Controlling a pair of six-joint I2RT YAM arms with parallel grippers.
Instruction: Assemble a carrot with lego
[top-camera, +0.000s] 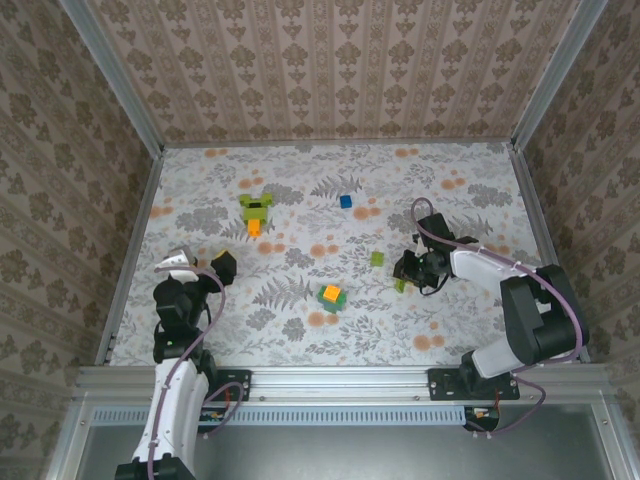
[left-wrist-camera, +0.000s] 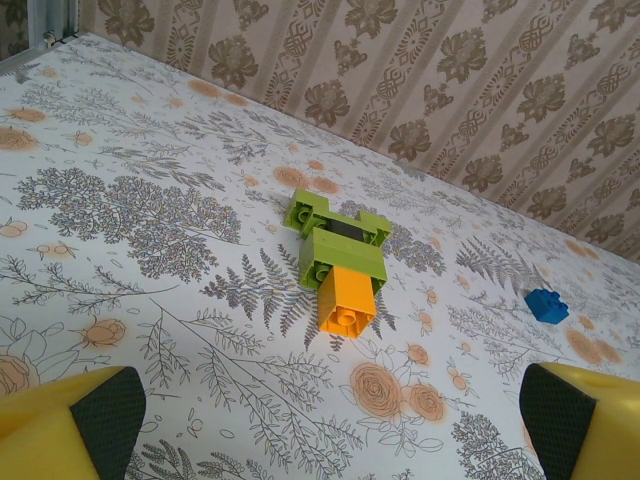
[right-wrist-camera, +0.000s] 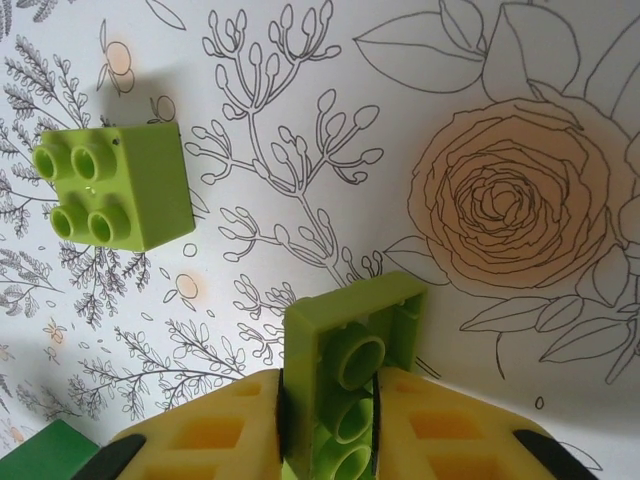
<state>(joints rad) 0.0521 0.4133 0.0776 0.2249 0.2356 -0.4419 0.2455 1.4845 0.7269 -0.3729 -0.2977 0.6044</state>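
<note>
The carrot (top-camera: 256, 210) lies at the back left of the table: lime-green bricks spreading at one end with an orange tip; in the left wrist view the carrot (left-wrist-camera: 338, 262) points its orange end toward the camera. My left gripper (top-camera: 202, 262) hovers near the front left, open, with nothing between its fingers (left-wrist-camera: 100, 412). My right gripper (top-camera: 405, 273) is low over the table at the right, shut on a lime-green lego brick (right-wrist-camera: 345, 340) held on edge, hollow underside facing the camera. Another lime-green square brick (right-wrist-camera: 118, 185) lies just beyond it.
A blue brick (top-camera: 346, 201) lies at the back centre. A green and orange stack (top-camera: 331, 296) sits near the table's middle. A corner of a dark green brick (right-wrist-camera: 50, 450) shows beside my right gripper. Patterned walls enclose three sides.
</note>
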